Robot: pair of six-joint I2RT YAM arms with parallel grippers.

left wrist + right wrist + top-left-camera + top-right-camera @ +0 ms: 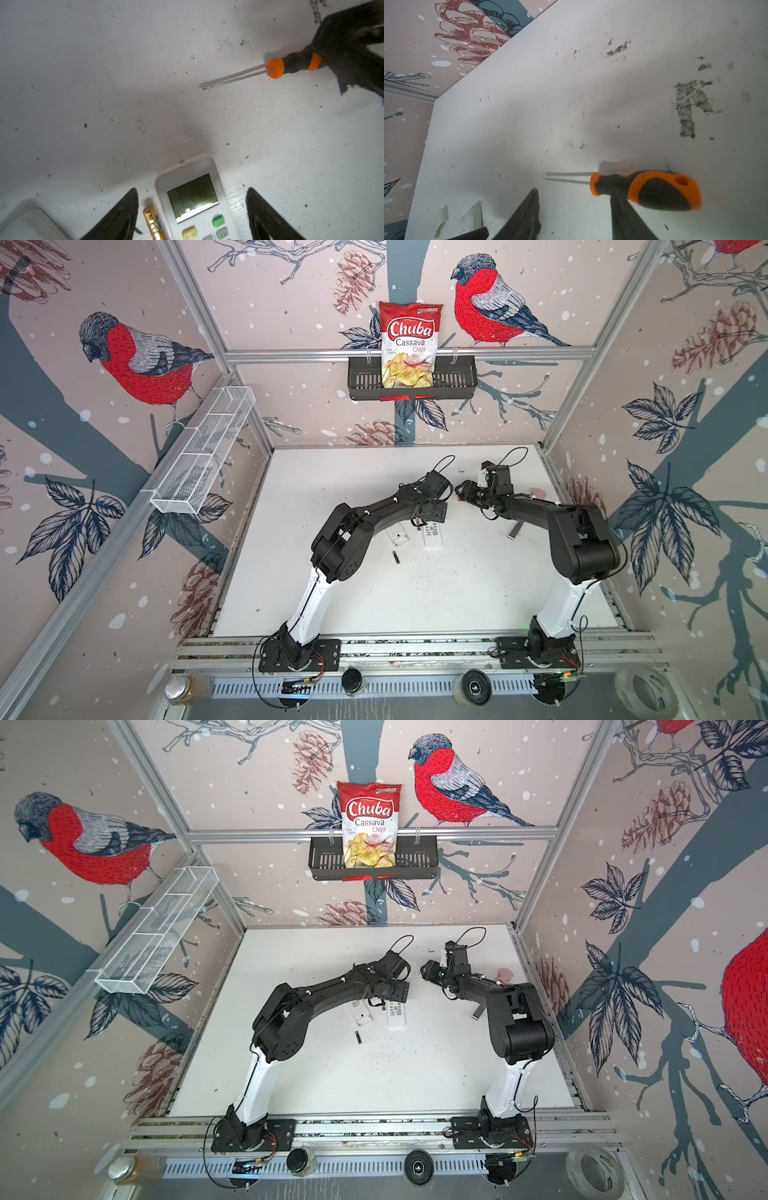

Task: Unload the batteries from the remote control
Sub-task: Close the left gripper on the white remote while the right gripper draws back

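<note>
— Where are the batteries?
— One battery (152,222) lies just beside the remote (193,199), by its screen. Another battery (396,559) lies apart from it, in the open.
— And the hands?
— The left gripper (192,189) is spread wide over both remote and battery. The right gripper (574,191) has its fingers apart; the screwdriver (645,191) lies below one finger and looks unpinched.
— Advice?
— Centre the left gripper on the battery alone and close across its width, or I'd expect it to catch the remote.

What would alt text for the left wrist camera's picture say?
A white remote lies screen-up between two open black jaws, a gold battery beside it. Beyond them, against the white table, is an orange-handled screwdriver.
</note>
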